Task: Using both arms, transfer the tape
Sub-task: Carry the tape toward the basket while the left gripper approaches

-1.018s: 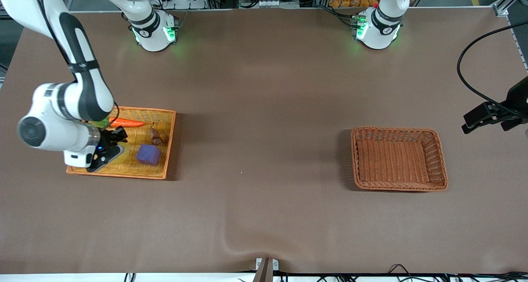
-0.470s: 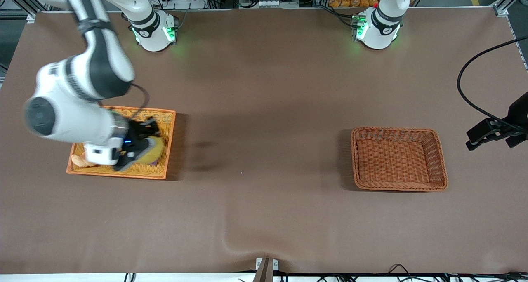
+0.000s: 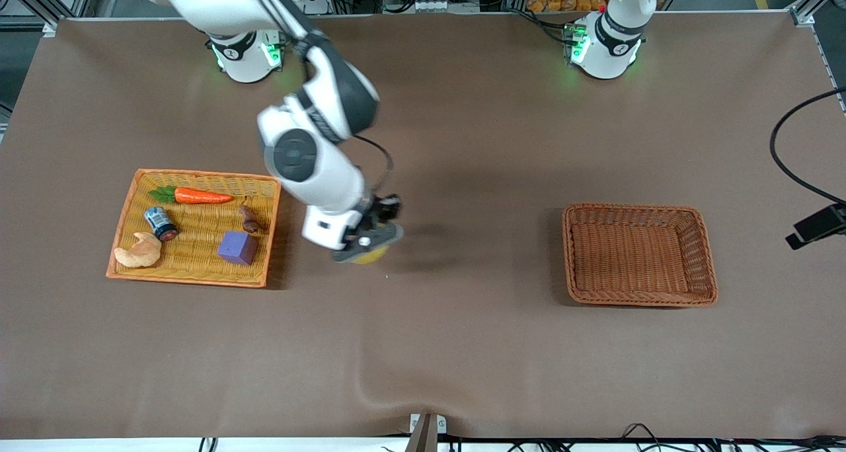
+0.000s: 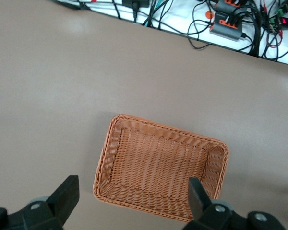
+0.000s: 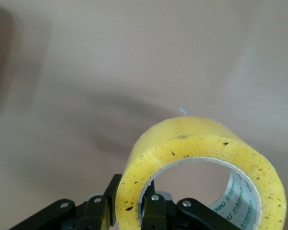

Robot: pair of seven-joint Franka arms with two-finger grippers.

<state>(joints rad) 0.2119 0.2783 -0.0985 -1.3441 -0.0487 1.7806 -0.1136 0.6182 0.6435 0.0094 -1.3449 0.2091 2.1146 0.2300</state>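
The tape [image 3: 369, 256], a yellow translucent ring with a grey-white core, hangs over bare table between the yellow tray and the brown basket. My right gripper [image 3: 371, 244] is shut on it. In the right wrist view the fingers [image 5: 156, 208] pinch the wall of the tape [image 5: 182, 139], one inside the ring and one outside. My left gripper [image 3: 816, 224] hovers at the left arm's end of the table, beside the brown basket. In the left wrist view it [image 4: 132, 199] stands open with nothing between its fingers, looking down on the basket [image 4: 105, 158].
The yellow woven tray [image 3: 198, 277] at the right arm's end holds a carrot [image 3: 198, 195], a small can [image 3: 158, 222], a croissant [image 3: 137, 250], a purple cube [image 3: 238, 247] and a small brown piece [image 3: 250, 219]. The brown basket [image 3: 634, 207] has nothing in it.
My right arm has lifted the tape out of the yellow tray and carried it toward the table's middle. My left gripper has drifted farther toward the left arm's end.
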